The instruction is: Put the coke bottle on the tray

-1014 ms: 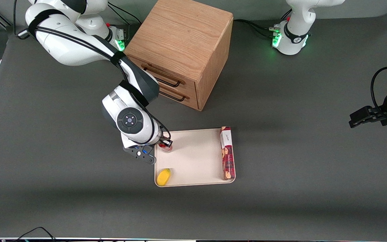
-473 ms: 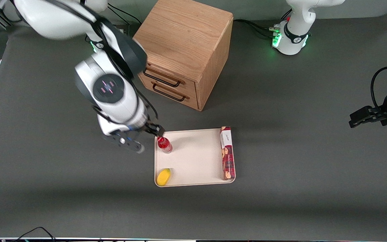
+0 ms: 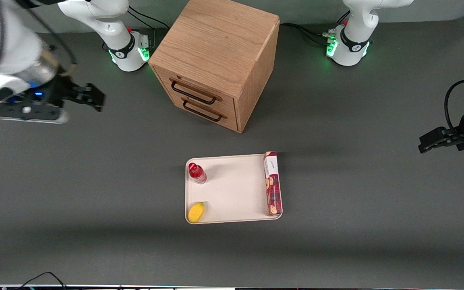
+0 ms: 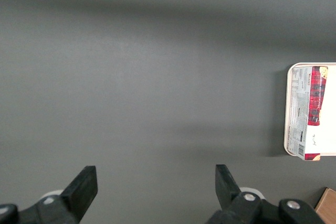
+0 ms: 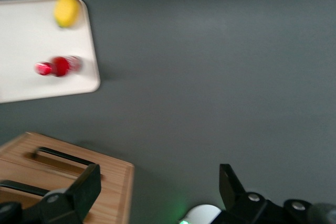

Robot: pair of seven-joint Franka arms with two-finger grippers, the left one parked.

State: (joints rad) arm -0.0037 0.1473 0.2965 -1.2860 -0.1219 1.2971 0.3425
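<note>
The coke bottle (image 3: 197,172) stands upright on the tray (image 3: 232,189), in the corner toward the working arm's end and nearer the cabinet, close to the rim. On the same tray a yellow fruit-like piece (image 3: 196,212) sits in the corner nearer the front camera, and a long red biscuit box (image 3: 272,183) lies along the edge toward the parked arm's end. The wooden drawer cabinet (image 3: 216,60) stands farther from the front camera than the tray, on the grey table (image 3: 357,161).

The gripper (image 3: 91,96) hangs high above the table, well apart from the tray, toward the working arm's end. Its jaws stand wide open and hold nothing; the wrist view shows both fingers (image 5: 79,192) spread with table, a cabinet edge and a white arm base between them.

The placing looks done, so little remains to go wrong. The bottle is small and tall for its base and stands close to the rim; a knock to the table or tray could tip it over the low edge. Any return sweep by the arm low across that corner could also topple it.
</note>
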